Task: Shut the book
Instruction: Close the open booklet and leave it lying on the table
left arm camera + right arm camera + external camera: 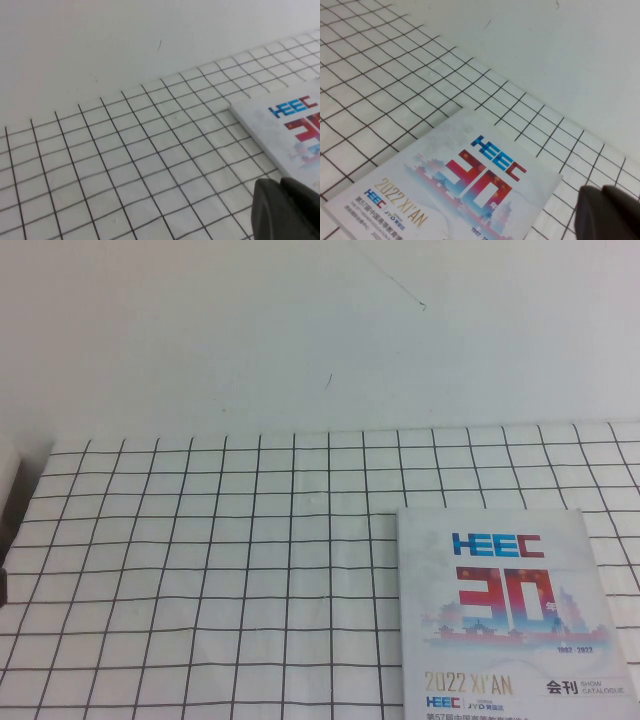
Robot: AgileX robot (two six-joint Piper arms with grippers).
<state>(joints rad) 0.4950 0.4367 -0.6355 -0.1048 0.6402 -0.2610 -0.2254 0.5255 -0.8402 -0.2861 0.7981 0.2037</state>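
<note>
Found the white softcover book with blue HEEC lettering and a red 30 [510, 610] lying flat and closed, cover up, on the white black-gridded tablecloth [200, 570], at the table's near right. Glimpsed the left gripper [286, 210] as a dark shape near the book's edge, and the right gripper [609, 212] likewise beside a book corner. Could not tell whether either was parted or closed.

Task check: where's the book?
The book lies closed, near right of the checked cloth in the high view. Only wrist views show the left gripper and right gripper.
</note>
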